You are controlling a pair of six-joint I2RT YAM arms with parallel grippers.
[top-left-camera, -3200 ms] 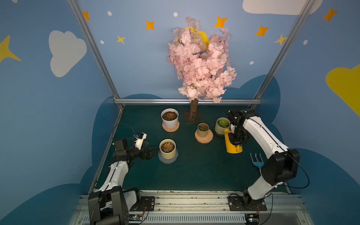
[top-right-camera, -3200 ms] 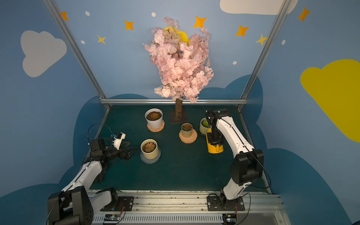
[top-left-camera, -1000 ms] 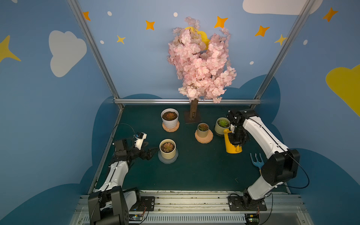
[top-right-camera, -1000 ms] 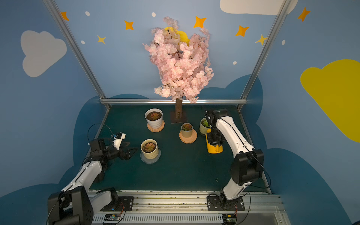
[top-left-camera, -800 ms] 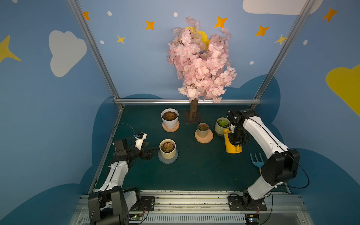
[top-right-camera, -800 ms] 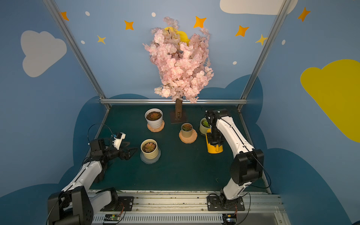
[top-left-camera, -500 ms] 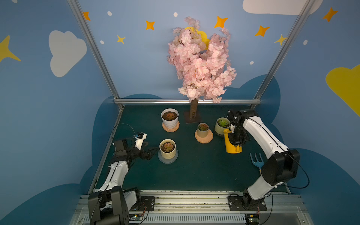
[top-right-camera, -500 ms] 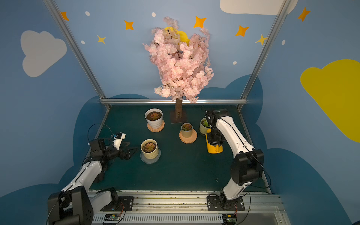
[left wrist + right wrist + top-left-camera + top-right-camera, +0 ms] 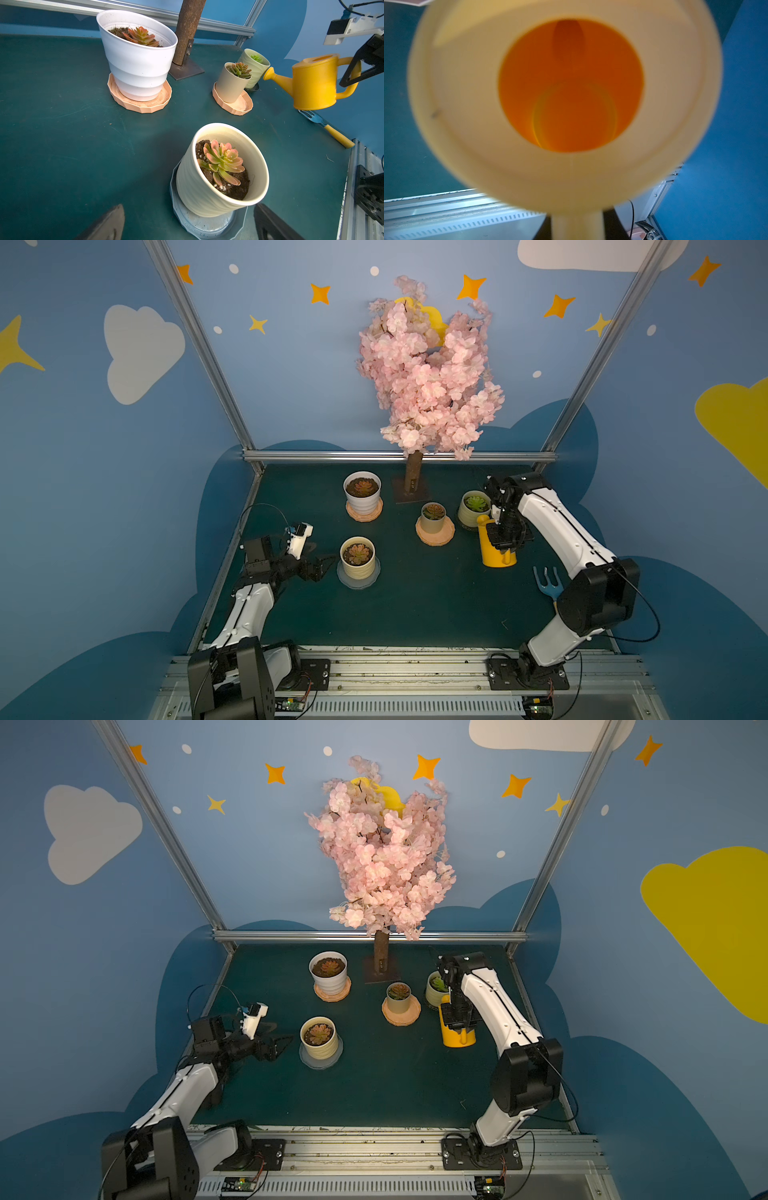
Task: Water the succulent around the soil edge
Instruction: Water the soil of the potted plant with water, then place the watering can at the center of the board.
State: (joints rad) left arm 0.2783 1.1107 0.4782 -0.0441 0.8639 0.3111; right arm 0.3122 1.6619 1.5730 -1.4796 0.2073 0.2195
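Positioning for the pour, judged the step in hand; nothing tipped yet.

Near: left fingers (image 9: 108, 224) spread open, empty, flanking but not touching the cream pot (image 9: 207, 187) on its grey saucer (image 9: 187, 220).

Mid-bench (image 9: 415, 614): garden fork (image 9: 547, 578) lying loose. Watering can (image 9: 313, 85) upright, handle pinched between closed right fingers (image 9: 613, 228). Lifted or resting, not clear.

Beyond: spout (image 9: 270, 74) just beside the pale green pot (image 9: 465, 514) holding the green succulent (image 9: 476, 502), probably the one to water. Beige pot (image 9: 433, 524) alongside.

Far: white pot (image 9: 362, 502), blossom tree (image 9: 428, 377).

Next move, as judged: raise the can, carry the spout over the rim, tip gently, circle the soil edge, keeping off the rosette.
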